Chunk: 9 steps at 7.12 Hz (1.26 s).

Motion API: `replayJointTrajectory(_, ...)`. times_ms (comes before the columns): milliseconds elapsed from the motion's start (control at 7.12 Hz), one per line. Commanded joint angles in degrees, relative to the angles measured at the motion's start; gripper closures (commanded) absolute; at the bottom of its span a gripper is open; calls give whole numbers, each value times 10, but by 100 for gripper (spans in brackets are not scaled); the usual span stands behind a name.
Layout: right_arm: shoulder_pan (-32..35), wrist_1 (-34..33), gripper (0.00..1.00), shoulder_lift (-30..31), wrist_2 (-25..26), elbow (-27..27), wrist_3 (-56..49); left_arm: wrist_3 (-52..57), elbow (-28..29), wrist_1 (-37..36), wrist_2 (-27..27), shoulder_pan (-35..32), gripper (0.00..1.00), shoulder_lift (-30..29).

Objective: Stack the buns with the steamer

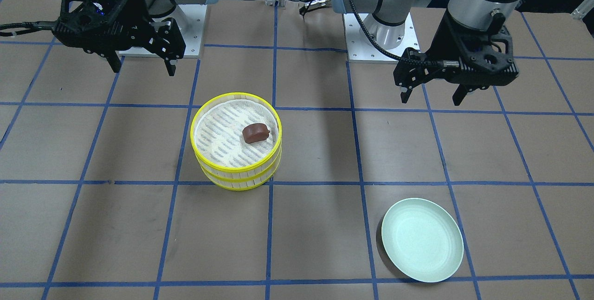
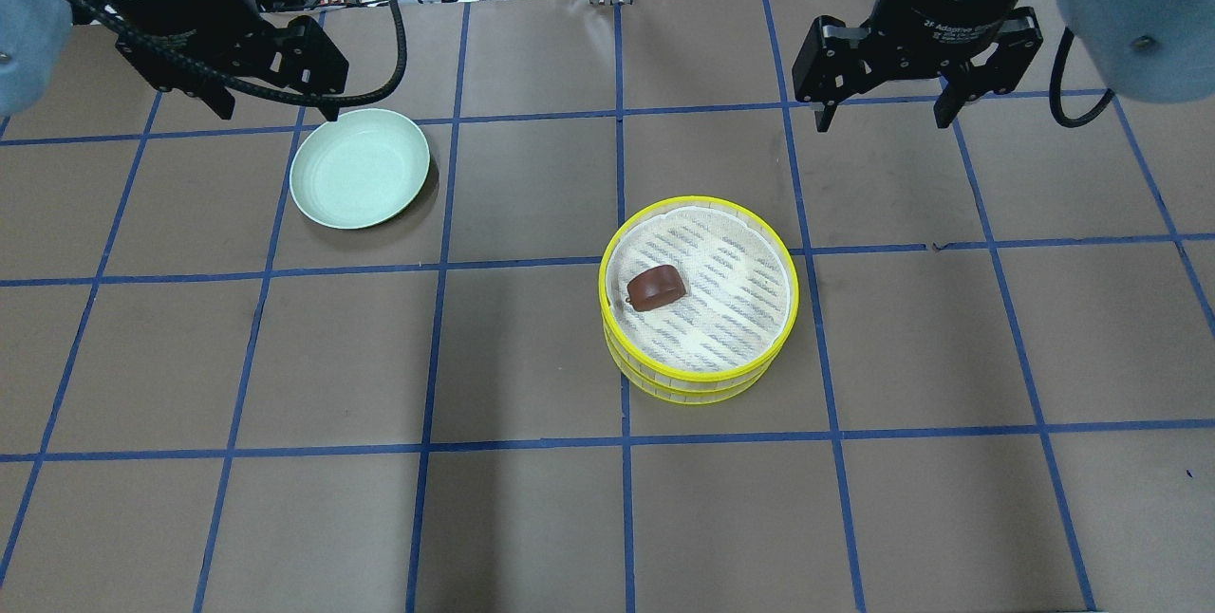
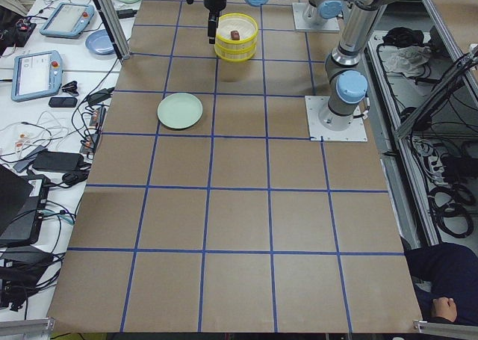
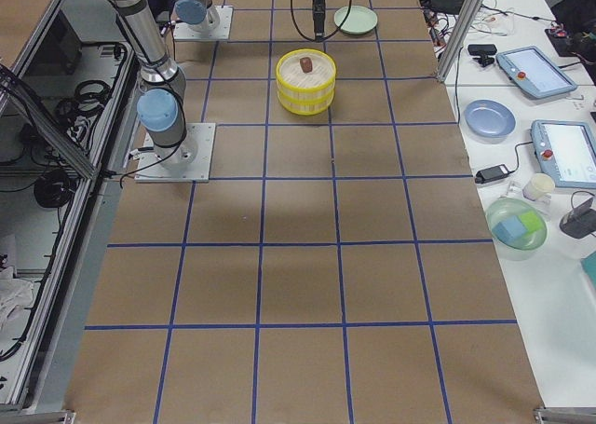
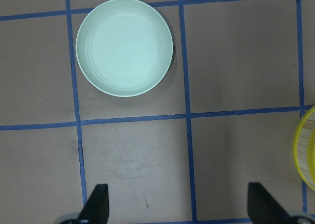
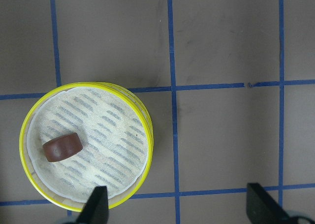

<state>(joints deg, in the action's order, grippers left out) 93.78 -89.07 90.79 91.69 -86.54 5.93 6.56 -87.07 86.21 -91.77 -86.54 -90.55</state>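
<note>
Holding smooth brown bun point(image 1: 255, 133): rnd slatted steamer point(image 1: 239, 175).

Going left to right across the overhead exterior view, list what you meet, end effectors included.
Left end effector → green plate → yellow steamer, with the brown bun lying in it → right end effector.
</note>
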Motion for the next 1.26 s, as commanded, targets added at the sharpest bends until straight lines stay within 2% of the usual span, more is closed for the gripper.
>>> replayJointTrajectory(0, 1, -3, 0, 0, 0, 1, 0, 3, -9, 18, -3, 6, 0, 16)
replayJointTrajectory(1123, 0, -5, 0, 0, 0, 1, 2, 3, -9, 53, -4, 4, 0, 29)
